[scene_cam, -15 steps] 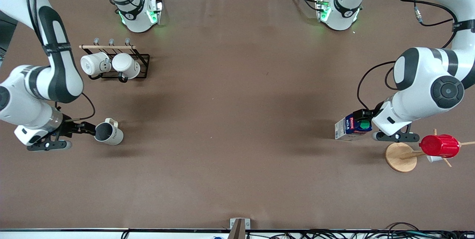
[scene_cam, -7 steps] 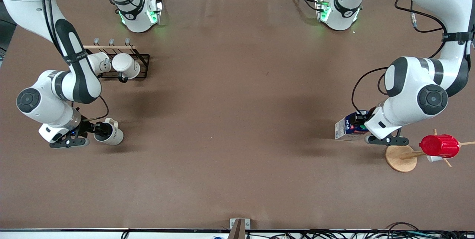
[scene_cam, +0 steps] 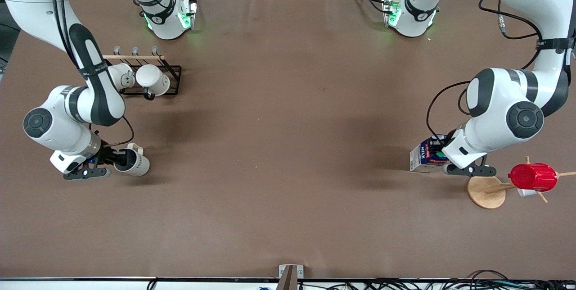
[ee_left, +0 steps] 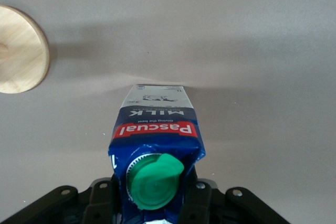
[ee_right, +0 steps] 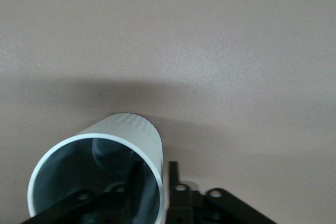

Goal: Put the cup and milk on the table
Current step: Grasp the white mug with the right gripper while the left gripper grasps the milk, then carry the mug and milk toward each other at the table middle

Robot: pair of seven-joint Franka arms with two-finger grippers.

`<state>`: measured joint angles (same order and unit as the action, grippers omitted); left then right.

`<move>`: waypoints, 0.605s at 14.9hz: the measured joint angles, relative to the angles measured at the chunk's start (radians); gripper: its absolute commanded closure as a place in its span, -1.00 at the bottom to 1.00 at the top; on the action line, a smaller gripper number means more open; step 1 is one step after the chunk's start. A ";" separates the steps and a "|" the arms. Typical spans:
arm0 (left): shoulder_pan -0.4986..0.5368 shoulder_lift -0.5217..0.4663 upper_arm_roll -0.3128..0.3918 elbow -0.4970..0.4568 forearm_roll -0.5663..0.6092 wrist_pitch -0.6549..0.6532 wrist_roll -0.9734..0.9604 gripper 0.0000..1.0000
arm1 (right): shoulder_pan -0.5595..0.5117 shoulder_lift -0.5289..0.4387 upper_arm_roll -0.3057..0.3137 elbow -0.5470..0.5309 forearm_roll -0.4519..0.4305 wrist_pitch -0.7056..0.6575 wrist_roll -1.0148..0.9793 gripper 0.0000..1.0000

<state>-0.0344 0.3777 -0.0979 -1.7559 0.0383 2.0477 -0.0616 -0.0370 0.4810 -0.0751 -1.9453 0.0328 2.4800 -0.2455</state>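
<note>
Two arms are at work on the brown table [scene_cam: 288, 146] in the front view; we see the right gripper [scene_cam: 118, 158] at the right arm's end, closing on the rim of the cup [scene_cam: 132, 162], one finger inside its mouth; whether the cup touches the sheet we cannot tell. Farther from the camera stands a black rack [scene_cam: 153, 78] carrying two white mugs [scene_cam: 152, 78]; at the left arm's end the left gripper [scene_cam: 443, 157] is closed on the top of the milk [scene_cam: 423, 158], just beside a wooden stand [scene_cam: 486, 191] bearing a red cup [scene_cam: 533, 177].

In the left wrist view we see the milk [ee_left: 157, 145] clamped between black fingers [ee_left: 197, 200], green cap toward the lens.

In the right wrist view the cup [ee_right: 100, 177] shows its grey interior; one finger [ee_right: 135, 184] lies inside, one outside.
</note>
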 measured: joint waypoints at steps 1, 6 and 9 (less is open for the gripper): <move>0.000 -0.009 -0.001 0.000 0.000 0.000 0.000 0.09 | 0.000 0.000 0.000 0.005 0.000 -0.008 0.000 0.99; 0.000 -0.059 -0.015 0.004 -0.050 -0.034 0.000 0.09 | 0.010 -0.028 0.037 0.149 0.000 -0.303 0.060 0.99; 0.000 -0.077 -0.015 0.005 -0.080 -0.054 0.000 0.09 | 0.023 -0.061 0.170 0.248 0.001 -0.457 0.250 0.99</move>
<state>-0.0348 0.3009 -0.1132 -1.7512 -0.0415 1.9940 -0.0616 -0.0145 0.4196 0.0947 -1.6977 0.0338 2.0227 0.0046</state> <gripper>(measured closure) 0.542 0.956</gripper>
